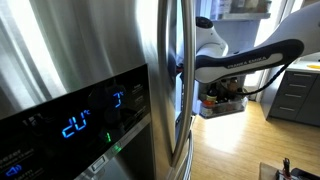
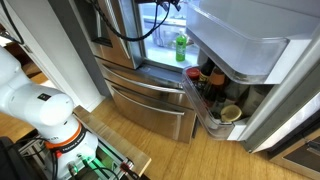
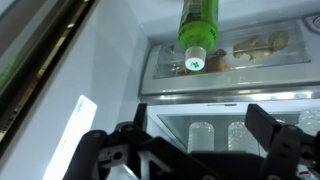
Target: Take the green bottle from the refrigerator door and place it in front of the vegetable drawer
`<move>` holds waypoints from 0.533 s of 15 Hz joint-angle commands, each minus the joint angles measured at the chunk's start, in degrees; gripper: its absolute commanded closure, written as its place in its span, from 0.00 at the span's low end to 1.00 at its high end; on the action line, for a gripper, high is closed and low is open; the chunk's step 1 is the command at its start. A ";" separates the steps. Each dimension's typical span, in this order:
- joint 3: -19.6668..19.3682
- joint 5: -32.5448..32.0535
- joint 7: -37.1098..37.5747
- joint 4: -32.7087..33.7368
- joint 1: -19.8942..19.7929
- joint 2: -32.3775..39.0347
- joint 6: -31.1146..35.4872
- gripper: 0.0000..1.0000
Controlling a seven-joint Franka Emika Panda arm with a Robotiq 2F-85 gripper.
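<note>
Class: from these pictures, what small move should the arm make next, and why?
Probably draw the gripper straight back: its jaws stand open and empty, and the green bottle stands free in front of the drawer.

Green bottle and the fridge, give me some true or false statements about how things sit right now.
1. The green bottle stands upright inside the fridge, not in the refrigerator door racks. True.
2. The gripper is shut on the green bottle. False: in the wrist view it is open and apart from the bottle.
3. Dark jars sit in the door's lower rack. True.
4. The display on the stainless steel door glows red. False: it glows blue.
</note>
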 commanded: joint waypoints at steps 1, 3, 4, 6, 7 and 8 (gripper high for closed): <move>10.51 2.82 -1.03 -2.38 -9.70 -6.30 -9.32 0.00; 13.14 5.93 -2.39 -2.97 -12.69 -8.83 -12.12 0.00; 13.73 7.85 -4.04 -3.37 -13.78 -9.92 -12.65 0.00; 14.25 11.79 -6.16 -4.47 -15.70 -12.31 -13.29 0.00; 14.43 12.84 -6.62 -4.71 -16.76 -13.23 -13.83 0.00; 14.31 14.11 -7.13 -5.28 -17.64 -14.21 -13.53 0.00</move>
